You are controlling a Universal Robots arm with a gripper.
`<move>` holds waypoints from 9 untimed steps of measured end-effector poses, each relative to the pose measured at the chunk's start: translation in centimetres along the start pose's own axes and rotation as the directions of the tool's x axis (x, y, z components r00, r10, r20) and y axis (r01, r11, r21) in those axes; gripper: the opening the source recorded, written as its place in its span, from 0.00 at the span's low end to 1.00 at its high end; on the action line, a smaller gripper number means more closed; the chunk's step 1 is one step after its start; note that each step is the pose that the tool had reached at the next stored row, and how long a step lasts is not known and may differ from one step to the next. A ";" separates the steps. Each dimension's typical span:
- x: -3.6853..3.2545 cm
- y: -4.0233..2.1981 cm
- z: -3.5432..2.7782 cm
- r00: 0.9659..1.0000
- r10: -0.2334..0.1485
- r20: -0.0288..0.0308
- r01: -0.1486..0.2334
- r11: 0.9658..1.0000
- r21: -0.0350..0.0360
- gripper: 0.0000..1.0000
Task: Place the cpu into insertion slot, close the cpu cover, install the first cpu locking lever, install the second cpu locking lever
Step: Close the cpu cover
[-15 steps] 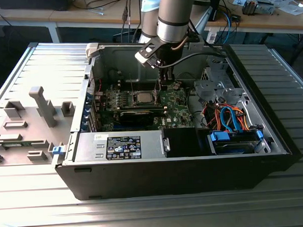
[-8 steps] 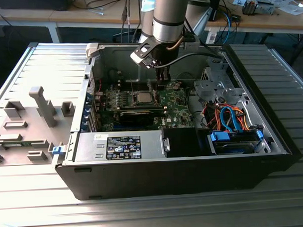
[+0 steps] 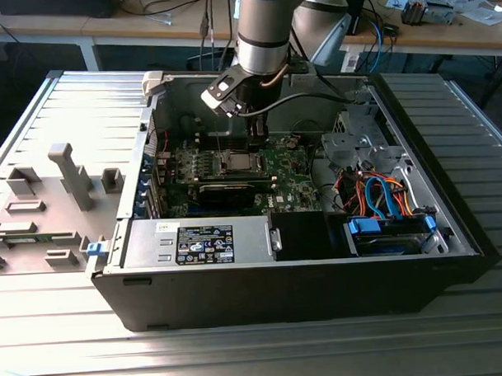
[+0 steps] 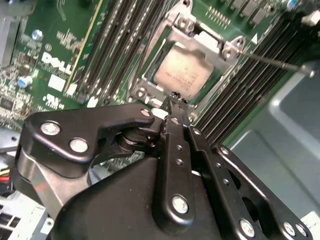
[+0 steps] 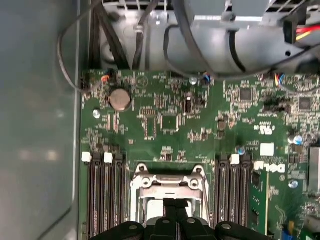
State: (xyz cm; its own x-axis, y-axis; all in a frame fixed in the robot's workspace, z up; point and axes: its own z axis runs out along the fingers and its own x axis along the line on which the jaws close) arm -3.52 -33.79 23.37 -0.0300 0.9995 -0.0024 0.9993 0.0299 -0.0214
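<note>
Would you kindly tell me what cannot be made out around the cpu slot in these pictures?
1. First wrist view: the gripper and the picture's edge hide most of the cover.
2. Second wrist view: the shut jaws hide the cover's near corner; whether they touch it is unclear.
3. Exterior view: the slot is too small to show the markings on the chip in it.
</note>
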 end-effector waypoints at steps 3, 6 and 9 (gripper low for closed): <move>0.02 -0.43 0.44 1.000 0.000 0.000 0.000 1.000 0.000 0.11; 0.04 -1.16 0.88 1.000 -0.001 0.000 0.001 1.000 0.000 0.11; 0.09 -2.63 1.29 1.000 -0.002 -0.003 0.002 1.000 0.000 0.11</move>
State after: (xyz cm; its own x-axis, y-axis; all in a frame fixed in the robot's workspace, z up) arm -6.18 -33.79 22.13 -0.0323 0.9995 0.0006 0.9993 0.0323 -0.0212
